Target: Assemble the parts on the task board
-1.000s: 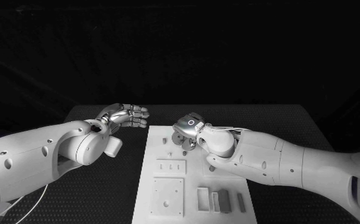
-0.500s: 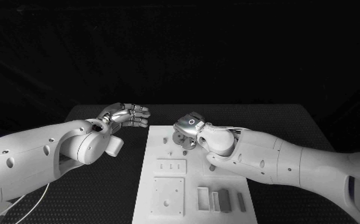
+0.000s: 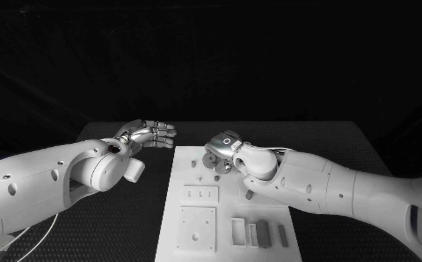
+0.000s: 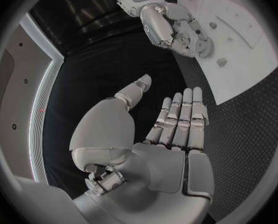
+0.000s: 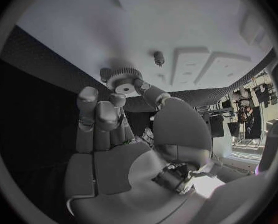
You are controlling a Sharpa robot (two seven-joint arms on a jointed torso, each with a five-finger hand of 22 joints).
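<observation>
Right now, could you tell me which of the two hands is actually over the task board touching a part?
The right hand: its fingertips touch the gear at the far end of the task board. The left hand hangs open beside the board, holding nothing.

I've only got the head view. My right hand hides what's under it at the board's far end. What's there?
Observer: A gear lying flat on the board. The right hand's fingertips touch its rim. I cannot tell if it is gripped.
Operator: Anything next to it?
Observer: A smaller toothed piece sits right beside it, and a peg stands apart.
Operator: Is my left palm empty?
Observer: Yes. The left hand holds nothing and its fingers are straight.
</observation>
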